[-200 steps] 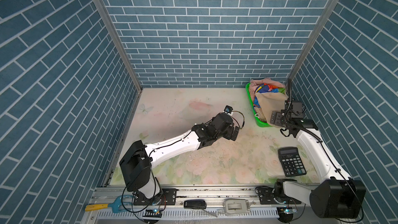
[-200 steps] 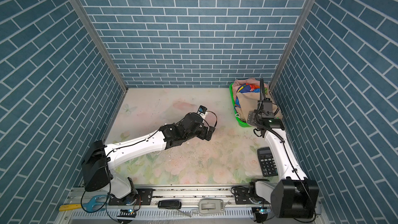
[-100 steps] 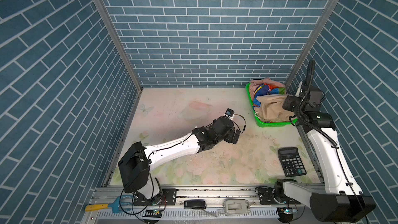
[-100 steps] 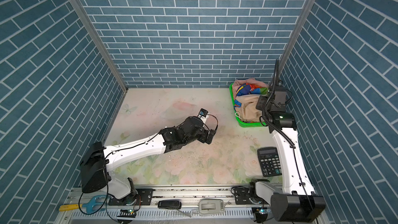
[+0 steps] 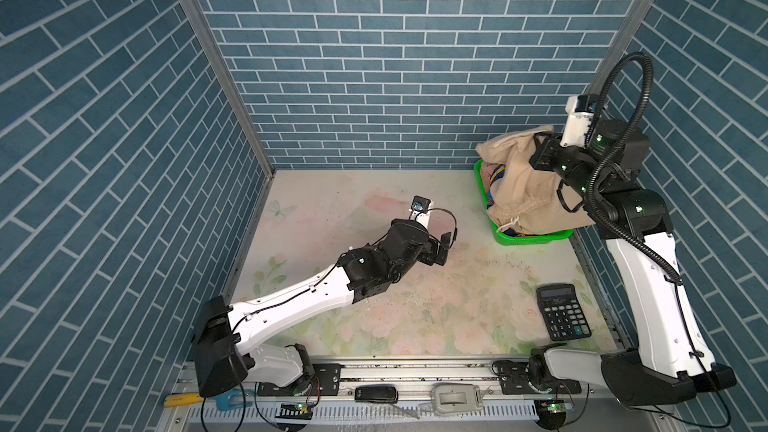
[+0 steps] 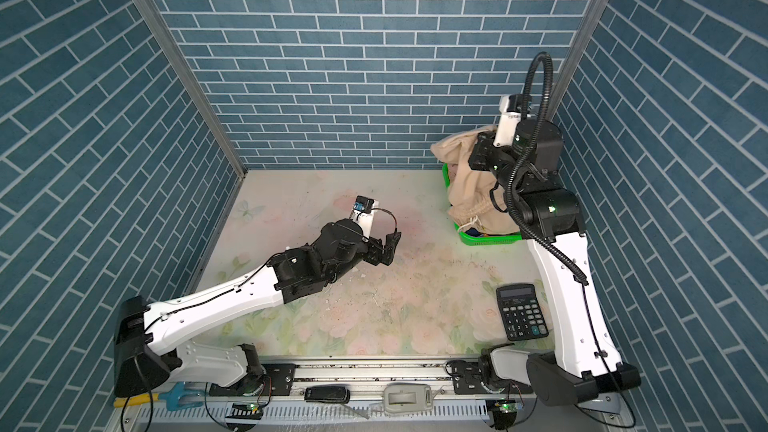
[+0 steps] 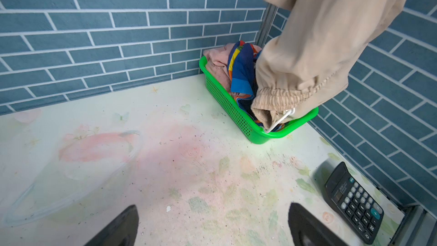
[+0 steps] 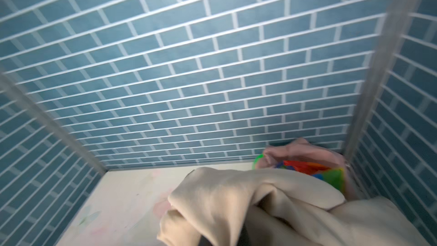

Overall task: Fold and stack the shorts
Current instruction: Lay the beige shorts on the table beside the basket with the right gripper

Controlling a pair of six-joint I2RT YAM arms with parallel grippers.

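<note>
The soft beige drawstring shorts (image 5: 523, 189) hang from the right gripper (image 5: 542, 149), which pinches them. Under it sits the green plastic mesh basket (image 5: 534, 239). In the basket lie the shiny rainbow-striped shorts (image 7: 241, 72) and the dusty pink shorts (image 7: 216, 60). The left gripper (image 5: 443, 249) is spread wide, well apart from them.

Both top views look steeply down from high above the front rail (image 5: 415, 371), taking in the whole table (image 5: 415, 284) from edge to edge, with the basket (image 5: 528, 238) at the right of the frame by the blue-brick back wall (image 5: 415, 76). The left wrist camera sits low and close over the table, facing the corner with the basket, the tan shorts (image 7: 319, 43) hanging above it and the calculator (image 7: 352, 199), all shared with the top views. The right wrist camera, high in the air, faces the back wall across the tan shorts bunched close under its lens, with the basket just beyond.
</note>
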